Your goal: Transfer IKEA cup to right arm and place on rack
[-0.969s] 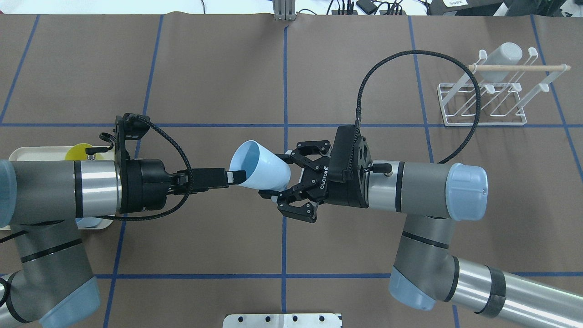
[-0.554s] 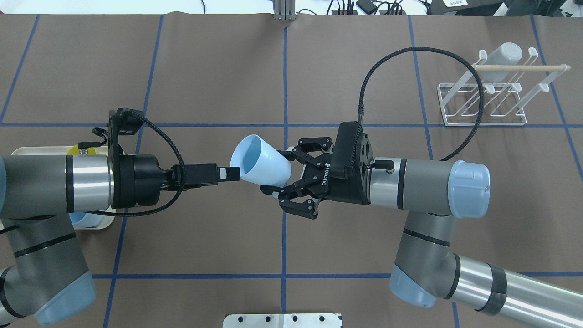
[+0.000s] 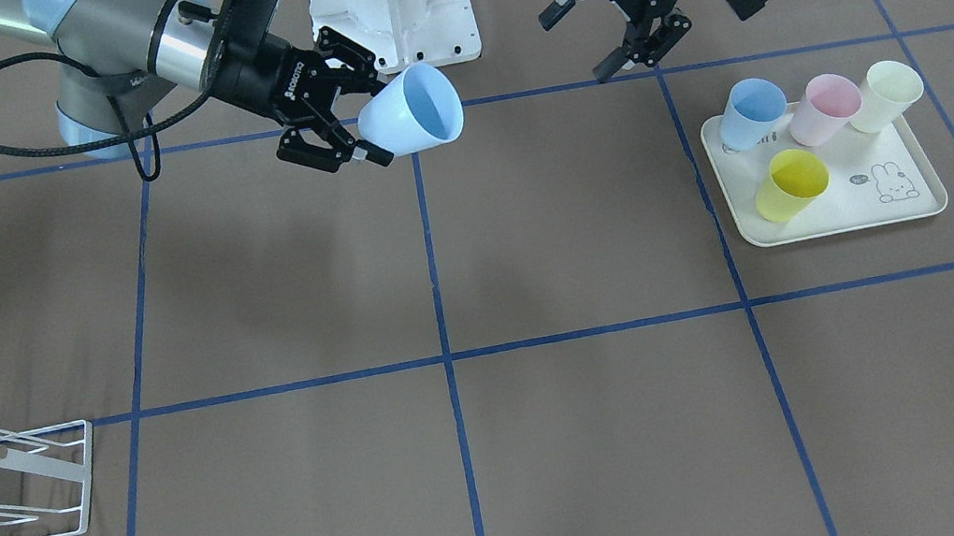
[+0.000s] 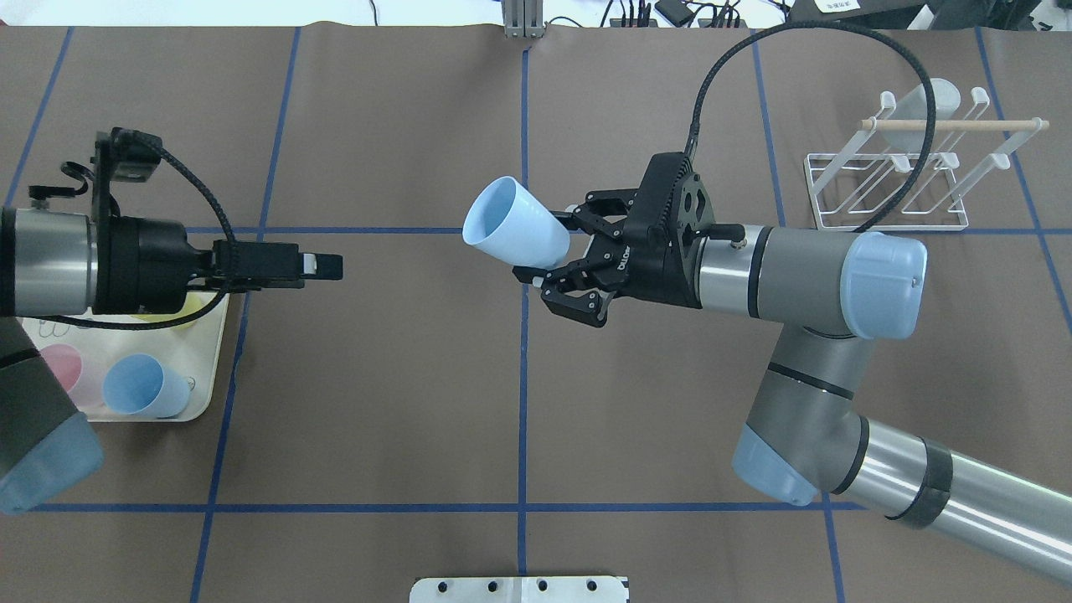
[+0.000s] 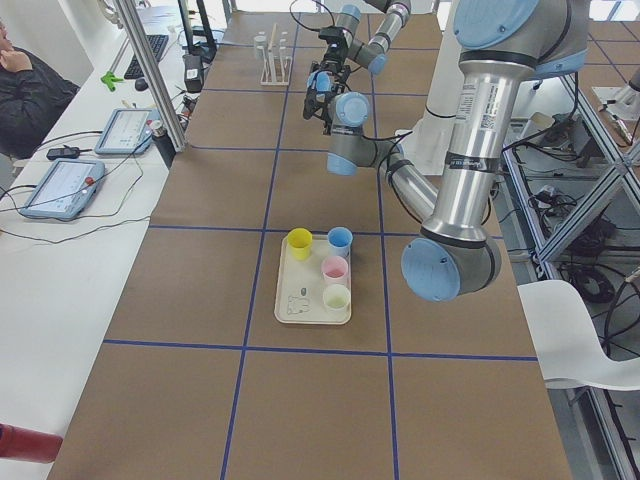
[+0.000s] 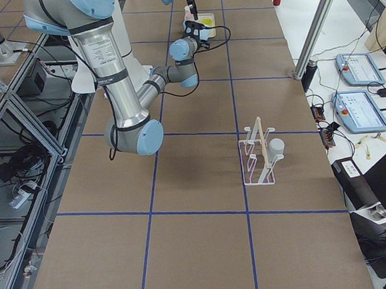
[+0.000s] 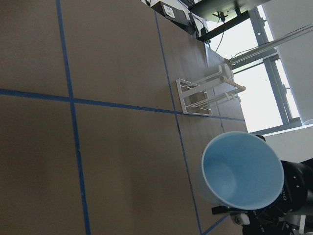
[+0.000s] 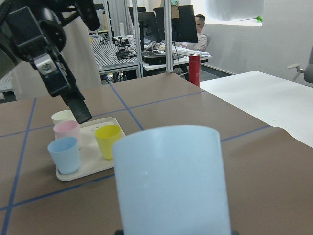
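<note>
Right end effector (image 4: 548, 251): closed on the base of the cup (image 4: 515, 222), one black finger on each side. Cup lies tilted on its side in mid-air above the middle of the desk (image 4: 377, 402), mouth facing the robot's left. It touches nothing else.

Left end effector (image 3: 576, 47): fingers spread, nothing between them. It hangs near the tray (image 3: 840, 228), well apart from the cup.

Counts:
- Arms: 2. End effectors: 2.
- Cups: 6 in all. 1 held, 4 on the tray, 1 on the rack (image 4: 888, 222).
- Tray: 1. Rack: 1. Dowel (image 4: 955, 125): 1.

Tray cups: blue cup (image 3: 752, 111), pink cup (image 3: 827, 107) and cream cup (image 3: 886, 93) in a row, yellow cup (image 3: 791, 183) alone in front.

Materials and shapes:
- Cup: pale blue, smooth, matte, a tapered round tumbler without handle.
- Tray: cream, rectangular, rounded corners, raised rim, small rabbit drawing.
- Rack: thin white wire, rectangular base, upturned prongs with hooked ends; pale wooden dowel across the top. Grey cup (image 4: 934, 96) sits over a far prong.
- Right arm (image 4: 804, 268): grey and silver tubes, light-blue caps, long black braided cable (image 4: 712, 75) arching over it.
- Desk: brown matte cover, blue tape grid.
</note>
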### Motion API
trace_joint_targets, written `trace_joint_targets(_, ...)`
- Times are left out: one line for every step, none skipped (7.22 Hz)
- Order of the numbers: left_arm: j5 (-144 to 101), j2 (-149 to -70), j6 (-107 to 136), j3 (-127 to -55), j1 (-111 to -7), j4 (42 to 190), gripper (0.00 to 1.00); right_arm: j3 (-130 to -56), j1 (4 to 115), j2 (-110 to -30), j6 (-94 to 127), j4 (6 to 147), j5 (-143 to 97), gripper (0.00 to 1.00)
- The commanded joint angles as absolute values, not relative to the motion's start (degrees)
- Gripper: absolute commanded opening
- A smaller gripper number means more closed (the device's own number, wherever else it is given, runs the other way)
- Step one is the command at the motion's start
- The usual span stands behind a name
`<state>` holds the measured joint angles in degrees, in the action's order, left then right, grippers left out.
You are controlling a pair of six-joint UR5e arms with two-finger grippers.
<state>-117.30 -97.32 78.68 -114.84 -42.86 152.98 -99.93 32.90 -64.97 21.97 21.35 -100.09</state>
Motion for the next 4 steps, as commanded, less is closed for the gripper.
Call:
trace_joint_targets(-117.8,-93.1,67.0,-115.4,-47.3,146.5,0.99,-100.5,38.8,-64.8,20.8,29.4,-100.6,0.00)
trace_joint_targets(-117.9,-90.5,64.3,-115.8,-48.3,146.3,0.99,-102.1,40.9,-64.8,18.1,34.4,-100.6,0.00)
trace_joint_targets(-117.9,-89.3,63.8,-116.7,-48.6,146.4,0.99,-105.8,43.0,-64.8,16.5,43.0,-100.5,0.00)
trace_joint_targets(-117.8,-88.9,63.8,-117.0,-48.6,146.4,0.99,-110.0,45.3,-64.9,13.7,52.8,-99.9,0.00)
